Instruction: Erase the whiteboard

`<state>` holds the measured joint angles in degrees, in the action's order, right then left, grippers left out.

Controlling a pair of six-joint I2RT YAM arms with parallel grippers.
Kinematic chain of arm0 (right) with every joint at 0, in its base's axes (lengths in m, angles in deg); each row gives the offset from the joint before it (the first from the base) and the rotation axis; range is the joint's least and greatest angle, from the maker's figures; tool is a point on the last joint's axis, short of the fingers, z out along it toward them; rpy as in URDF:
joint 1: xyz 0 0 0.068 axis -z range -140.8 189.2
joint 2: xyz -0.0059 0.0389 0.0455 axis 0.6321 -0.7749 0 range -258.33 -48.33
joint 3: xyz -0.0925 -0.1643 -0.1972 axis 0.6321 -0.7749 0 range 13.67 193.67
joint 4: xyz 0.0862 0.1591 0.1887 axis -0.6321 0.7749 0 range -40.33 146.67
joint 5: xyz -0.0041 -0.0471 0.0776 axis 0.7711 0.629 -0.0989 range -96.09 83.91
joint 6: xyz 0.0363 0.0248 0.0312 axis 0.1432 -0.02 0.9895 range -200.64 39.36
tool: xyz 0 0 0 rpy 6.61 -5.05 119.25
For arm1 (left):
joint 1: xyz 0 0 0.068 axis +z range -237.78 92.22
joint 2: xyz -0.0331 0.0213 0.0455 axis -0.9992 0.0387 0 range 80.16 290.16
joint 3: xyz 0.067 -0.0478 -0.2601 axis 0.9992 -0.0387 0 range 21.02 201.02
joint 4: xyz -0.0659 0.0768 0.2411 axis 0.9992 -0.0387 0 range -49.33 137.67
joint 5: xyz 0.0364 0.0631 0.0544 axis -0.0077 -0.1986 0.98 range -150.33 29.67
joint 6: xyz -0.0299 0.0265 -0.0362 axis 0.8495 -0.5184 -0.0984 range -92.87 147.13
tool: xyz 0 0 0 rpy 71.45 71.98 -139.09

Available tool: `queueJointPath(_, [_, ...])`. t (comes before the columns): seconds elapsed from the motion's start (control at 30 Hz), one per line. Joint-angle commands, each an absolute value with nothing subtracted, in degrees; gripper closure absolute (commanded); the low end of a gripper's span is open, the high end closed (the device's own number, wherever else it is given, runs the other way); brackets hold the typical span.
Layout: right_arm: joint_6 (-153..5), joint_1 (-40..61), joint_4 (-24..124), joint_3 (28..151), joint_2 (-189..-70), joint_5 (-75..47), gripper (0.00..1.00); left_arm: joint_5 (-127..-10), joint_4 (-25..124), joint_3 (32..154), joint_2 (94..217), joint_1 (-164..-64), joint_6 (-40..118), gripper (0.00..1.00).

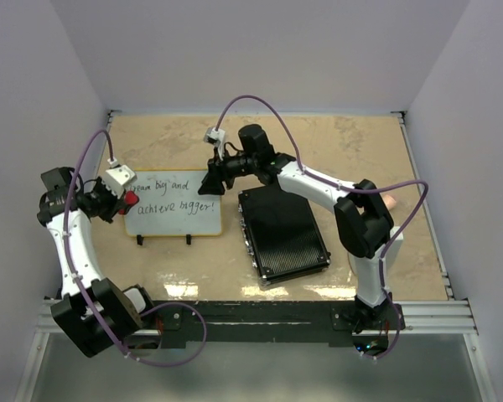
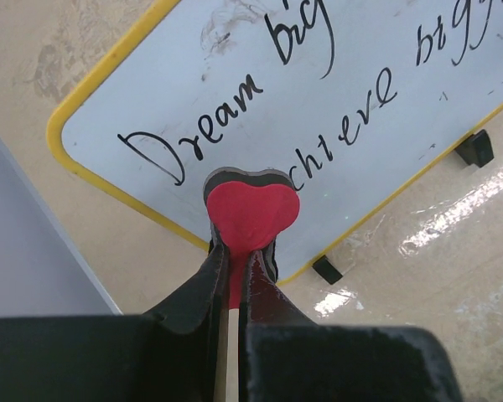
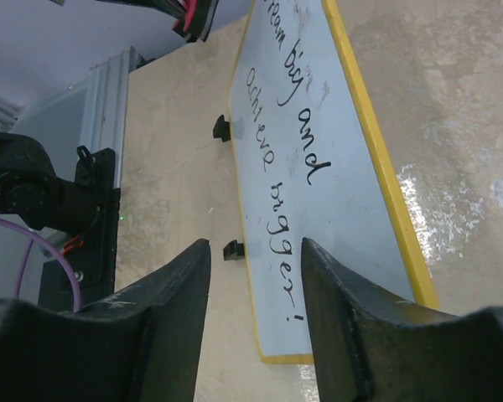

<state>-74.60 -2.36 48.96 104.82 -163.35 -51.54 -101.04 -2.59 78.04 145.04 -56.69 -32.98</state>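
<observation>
Red heart [image 2: 251,213], seemingly an eraser, is pinched in our left tool [image 2: 233,251]: we should press it flat across the whiteboard [image 2: 386,159]; right tool [image 3: 256,251] spread.

The only writing that can be read is black handwriting on the whiteboard [image 1: 173,205], in two lines: "Dream big and" above, "achieve bigger!" below. The right wrist view shows both lines running sideways, with the opening "D" cut off by the picture's edge. In the left wrist view "Dream" is whole, "big" and "bigg" run out of the picture, and a red heart-shaped pad [image 2: 251,216] covers the "a" of "achieve".
</observation>
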Motion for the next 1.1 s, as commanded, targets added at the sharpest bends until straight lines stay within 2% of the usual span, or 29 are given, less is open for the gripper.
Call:
queueJointPath(0.0, [-71.15,-2.19,43.6,104.11,-162.49,-54.69,0.53,-101.11,5.65,74.73,141.34,-56.75,-37.03,1.0])
queueJointPath(0.23, [-71.94,-2.28,44.48,104.9,-162.76,-54.95,0.68,-104.19,11.8,75.6,143.96,-56.75,-33.43,1.0])
queueJointPath(0.27, [-71.86,-2.19,44.57,104.9,-162.76,-54.95,0.73,-104.62,12.51,75.6,144.31,-56.75,-33.16,1.0])
queueJointPath(0.33, [-72.38,-2.11,45.01,104.81,-162.76,-54.87,0.75,-105.51,13.91,76.39,145.37,-56.67,-33.16,1.0])
queueJointPath(0.4, [-72.82,-2.11,45.36,104.81,-162.24,-54.6,0.66,-106.64,13.05,77.79,146.51,-56.75,-34.73,1.0])
queueJointPath(0.53, [-72.91,-1.06,47.9,107.17,-159.6,-56.0,0.6,-107.09,11.55,79.38,148.01,-56.75,-35.27,1.0])
queueJointPath(0.6, [-72.13,0.0,48.44,107.62,-157.41,-57.5,0.5,-107.26,11.02,79.38,148.36,-56.76,-35.71,1.0])
queueJointPath(0.63, [-71.51,1.83,48.0,106.93,-156.61,-57.85,0.42,-107.27,10.93,79.38,148.36,-56.75,-35.71,1.0])
queueJointPath(0.83, [-74.23,8.08,51.43,104.99,-153.97,-57.33,0.24,-107.79,8.74,79.21,148.1,-56.75,-37.37,1.0])
queueJointPath(0.93, [-73.27,8.44,49.86,104.03,-154.32,-56.28,0.2,-108.5,7.94,78.77,148.36,-56.76,-38.35,1.0])
queueJointPath(1.07, [-71.94,8.35,48.26,105.6,-159.93,-57.15,0.21,-108.5,8.56,78.94,149.15,-57.02,-37.82,1.0])
